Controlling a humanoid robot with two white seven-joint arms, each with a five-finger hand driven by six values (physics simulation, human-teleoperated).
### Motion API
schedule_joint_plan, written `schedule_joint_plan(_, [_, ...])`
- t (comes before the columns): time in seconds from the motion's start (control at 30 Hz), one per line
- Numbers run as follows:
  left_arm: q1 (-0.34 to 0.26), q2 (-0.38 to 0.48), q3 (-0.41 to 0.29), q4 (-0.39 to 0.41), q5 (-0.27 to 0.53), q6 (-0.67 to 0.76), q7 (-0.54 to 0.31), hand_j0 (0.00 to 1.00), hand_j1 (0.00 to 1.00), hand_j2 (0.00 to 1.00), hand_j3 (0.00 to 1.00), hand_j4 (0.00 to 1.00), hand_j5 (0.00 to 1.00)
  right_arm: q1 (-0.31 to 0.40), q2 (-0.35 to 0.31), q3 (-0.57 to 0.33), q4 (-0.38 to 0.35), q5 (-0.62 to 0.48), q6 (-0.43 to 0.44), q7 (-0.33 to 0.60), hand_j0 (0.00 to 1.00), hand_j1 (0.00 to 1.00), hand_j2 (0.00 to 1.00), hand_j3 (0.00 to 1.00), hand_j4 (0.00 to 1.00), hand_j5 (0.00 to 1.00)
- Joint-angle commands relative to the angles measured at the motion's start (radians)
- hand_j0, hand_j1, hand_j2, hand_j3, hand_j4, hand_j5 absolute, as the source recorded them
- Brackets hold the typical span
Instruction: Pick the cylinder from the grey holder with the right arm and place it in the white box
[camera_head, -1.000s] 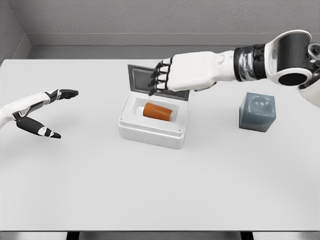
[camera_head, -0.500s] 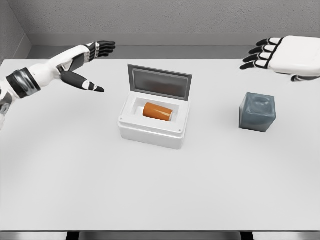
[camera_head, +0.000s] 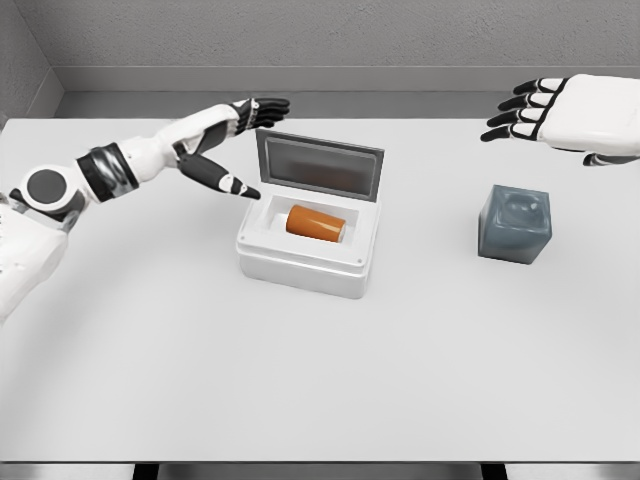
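Inside the white box (camera_head: 300, 262) lies the orange cylinder (camera_head: 315, 223); left hand (camera_head: 236, 130) and right hand (camera_head: 540, 110) spread, holding nothing.

The right hand (camera_head: 560, 110) is cut off at the picture's right edge, so its wrist and arm are out of sight. The orange cylinder (camera_head: 316, 222) lies partly sunk in the white box (camera_head: 305, 262), its underside hidden by the box wall. The bench (camera_head: 320, 380) runs past both side edges.
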Motion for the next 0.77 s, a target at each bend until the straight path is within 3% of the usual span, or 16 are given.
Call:
schedule_joint_plan(0.0, [0.000,0.015,-0.013,-0.042,0.008,-0.004,0.000,1.00,1.00,1.00,1.00,1.00,1.00,0.000,0.002,0.000,-0.011,-0.003,0.003,0.000,1.00,1.00,1.00,1.00,1.00,1.00])
schedule_joint_plan(0.17, [0.000,0.079,-0.013,-0.136,0.026,-0.007,0.000,1.00,1.00,1.00,1.00,1.00,1.00,0.000,0.000,0.000,-0.014,-0.005,0.003,0.000,1.00,1.00,1.00,1.00,1.00,1.00])
schedule_joint_plan(0.27, [0.035,0.199,-0.013,-0.277,0.102,-0.009,0.000,1.00,1.00,1.00,1.00,1.00,1.00,-0.002,0.002,0.000,-0.018,-0.005,0.003,0.000,1.00,1.00,1.00,1.00,1.00,1.00])
schedule_joint_plan(0.33, [0.051,0.228,-0.013,-0.319,0.115,-0.012,0.000,1.00,1.00,1.00,1.00,1.00,1.00,-0.002,0.002,0.002,-0.018,-0.005,0.003,0.000,1.00,1.00,1.00,1.00,1.00,1.00])
schedule_joint_plan(0.47, [0.061,0.299,-0.013,-0.317,0.143,-0.058,0.000,1.00,1.00,1.00,1.00,1.00,1.00,-0.006,0.010,0.002,-0.018,-0.009,0.003,0.000,1.00,1.00,1.00,1.00,1.00,1.00])
schedule_joint_plan(0.57, [0.176,0.362,-0.013,-0.217,0.140,-0.248,0.000,1.00,1.00,1.00,1.00,1.00,1.00,-0.003,0.010,0.002,-0.018,-0.009,0.003,0.000,1.00,1.00,1.00,1.00,1.00,1.00])
schedule_joint_plan(0.73, [0.195,0.372,-0.012,-0.194,0.135,-0.254,0.000,1.00,1.00,1.00,1.00,1.00,1.00,-0.002,0.010,0.000,-0.019,-0.009,0.003,0.000,1.00,1.00,1.00,1.00,1.00,1.00])
